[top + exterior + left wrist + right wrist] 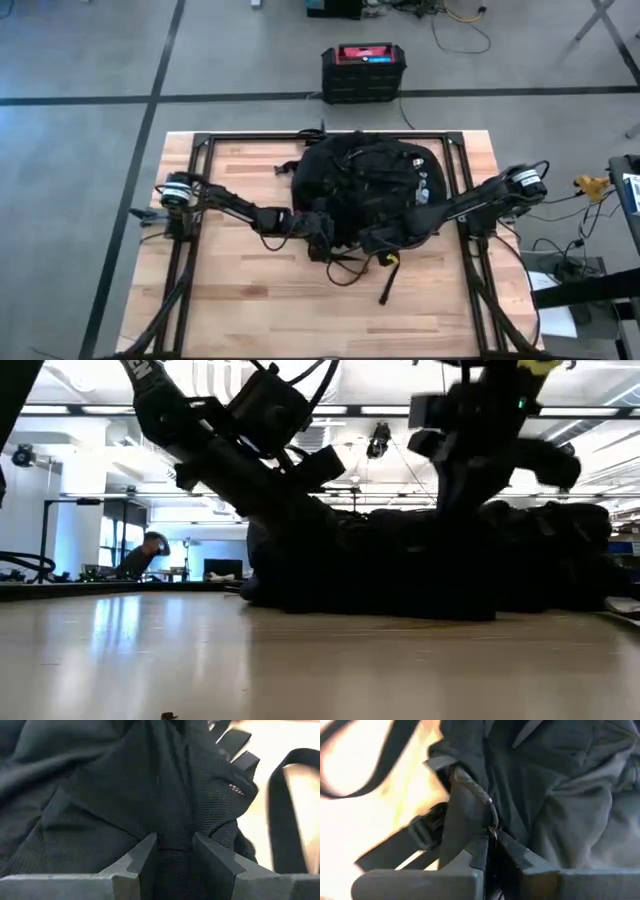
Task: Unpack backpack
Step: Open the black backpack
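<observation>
The black backpack (368,185) lies on the wooden table (250,300), toward its far edge, and shows as a low dark mound in the low view (450,570). Its loose straps (350,268) trail toward the near edge. My left gripper (318,228) is at the pack's near left side, shut on a ridge of its black fabric (175,842). My right gripper (372,240) is at the near edge of the pack, beside the left one, shut on a zipper pull (492,842). My left gripper pinches a raised fold of the backpack's black mesh-like fabric (175,851) between its two fingers. The fingers come nearly level from the table's left. The pack's bulk stays on the table. My right gripper pinches the small metal ring (492,833) at the end of a grey cord pull (472,787) between its nearly closed fingertips. It comes from the table's right side. The cord runs away from the fingers up to the pack's fabric edge.
A black box with a red top (363,72) stands on the floor beyond the far edge. Black frame rails (190,230) run along both sides of the table. Bare wood (300,320) lies between the pack's straps and the near edge.
</observation>
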Controlling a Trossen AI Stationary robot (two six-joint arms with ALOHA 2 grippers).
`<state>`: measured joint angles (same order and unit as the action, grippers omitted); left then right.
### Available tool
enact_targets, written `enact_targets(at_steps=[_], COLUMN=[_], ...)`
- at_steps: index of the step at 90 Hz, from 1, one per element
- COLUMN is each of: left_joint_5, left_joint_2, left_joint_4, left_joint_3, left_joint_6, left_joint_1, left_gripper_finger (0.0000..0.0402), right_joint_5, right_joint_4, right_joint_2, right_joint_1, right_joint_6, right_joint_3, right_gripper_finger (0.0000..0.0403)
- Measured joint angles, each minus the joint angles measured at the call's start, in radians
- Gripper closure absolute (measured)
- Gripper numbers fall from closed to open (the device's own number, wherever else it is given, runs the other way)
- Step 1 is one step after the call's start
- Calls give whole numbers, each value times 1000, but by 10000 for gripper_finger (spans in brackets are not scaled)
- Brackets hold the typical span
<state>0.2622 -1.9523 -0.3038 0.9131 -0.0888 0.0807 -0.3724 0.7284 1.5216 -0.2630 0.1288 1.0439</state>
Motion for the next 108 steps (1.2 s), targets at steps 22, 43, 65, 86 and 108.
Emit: enact_targets(at_steps=[22,43,65,86,108], left_joint_5=[117,200,85,19,8], left_joint_2=[44,248,515,483,207], left_joint_4=[127,264,103,-364,-506], left_joint_3=[-18,-149,-246,-300,-161], left_joint_6=[-2,-35,-14,-139,-203], left_joint_1=[-9,-33,1,133,161], left_gripper_finger=[285,285,285,278,240], right_joint_5=[198,255,192,177,191], right_joint_4=[-1,-17,-111,-158,-162], right_joint_2=[-26,-29,-29,-29,-29], right_joint_1=[-60,-128,-129,-129,-141], right_joint_6=[-113,-207,-142,-86,-65], right_joint_3=[-3,-3,-2,26,67], right_gripper_finger=[401,402,403,403,403])
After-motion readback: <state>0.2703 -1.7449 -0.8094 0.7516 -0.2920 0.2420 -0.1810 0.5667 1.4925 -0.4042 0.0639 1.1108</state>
